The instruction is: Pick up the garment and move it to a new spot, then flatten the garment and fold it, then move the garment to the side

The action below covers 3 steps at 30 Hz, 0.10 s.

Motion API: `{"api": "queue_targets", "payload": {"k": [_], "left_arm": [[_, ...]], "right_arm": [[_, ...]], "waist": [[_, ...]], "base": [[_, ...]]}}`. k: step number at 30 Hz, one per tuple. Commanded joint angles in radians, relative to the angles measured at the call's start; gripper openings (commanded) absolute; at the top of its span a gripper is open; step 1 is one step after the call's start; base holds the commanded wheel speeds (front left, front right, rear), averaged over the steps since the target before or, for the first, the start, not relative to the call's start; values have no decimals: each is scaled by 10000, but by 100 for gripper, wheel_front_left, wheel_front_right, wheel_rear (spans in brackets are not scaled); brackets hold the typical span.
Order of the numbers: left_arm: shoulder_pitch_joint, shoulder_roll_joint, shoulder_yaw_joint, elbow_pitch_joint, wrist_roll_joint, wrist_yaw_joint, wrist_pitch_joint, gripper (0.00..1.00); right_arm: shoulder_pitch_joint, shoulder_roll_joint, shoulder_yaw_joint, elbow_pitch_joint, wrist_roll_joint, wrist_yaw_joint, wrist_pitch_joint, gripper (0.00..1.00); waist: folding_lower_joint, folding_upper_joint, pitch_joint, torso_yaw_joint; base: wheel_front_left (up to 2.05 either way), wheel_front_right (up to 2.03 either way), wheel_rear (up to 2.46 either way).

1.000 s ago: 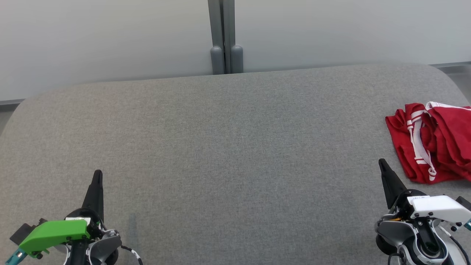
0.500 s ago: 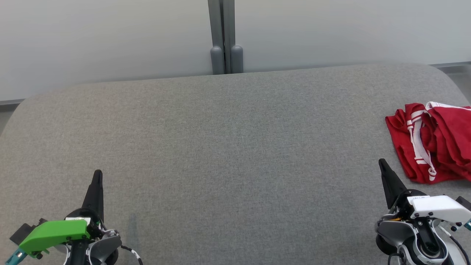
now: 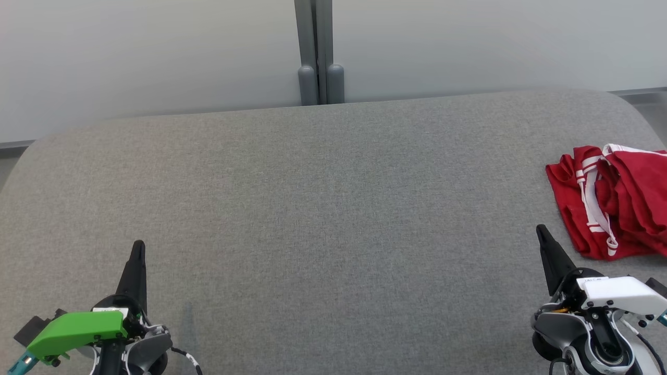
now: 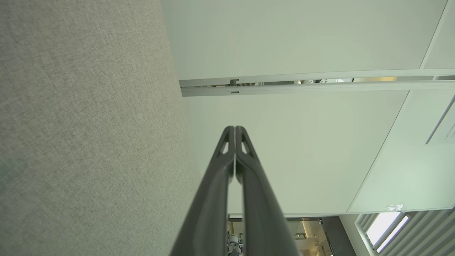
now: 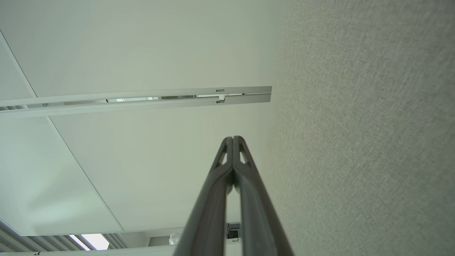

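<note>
In the head view, a wide grey fabric-covered surface with rounded corners [image 3: 323,208] spreads across the scene, backed by pale matte wall panels [image 3: 156,52] that meet at a grey vertical post [image 3: 318,52]. The crumpled red cloth garment with white stripes and a white band [image 3: 620,203] lies in a loose heap on the surface at the far right; part of it runs past the picture's edge. The left gripper [image 3: 138,247] sits at the lower left above its bright green plastic wrist cover [image 3: 78,328], with its two long dark fingers pressed together into a single point and nothing between them. It is well apart from the garment. The right gripper [image 3: 542,232] sits at the lower right, above its white plastic wrist cover [image 3: 620,291]. Its fingers are likewise pressed together on nothing, and the tip is near the garment's lower left corner but apart from it. In the left wrist view, the two dark fingers [image 4: 220,177] meet tip to tip, with the grey fabric along that view's left side and pale panels crossed by a silver metal rail [image 4: 302,83] beyond. In the right wrist view, the dark fingers [image 5: 217,185] also meet at the tips, with the grey fabric running down that view's right side.
</note>
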Motion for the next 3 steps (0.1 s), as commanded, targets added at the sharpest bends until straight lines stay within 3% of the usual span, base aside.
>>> {"api": "queue_targets", "payload": {"k": [1, 3], "left_arm": [[-101, 69, 27, -21, -7, -59, 29, 0], [-101, 69, 27, -21, -7, -59, 29, 0]], "right_arm": [[-42, -5, -14, -49, 68, 0, 28, 0], [-42, -5, -14, -49, 68, 2, 28, 0]], "waist": [[-1, 0, 0, 0], [-1, 0, 0, 0]], "base": [[0, 0, 0], [0, 0, 0]]}}
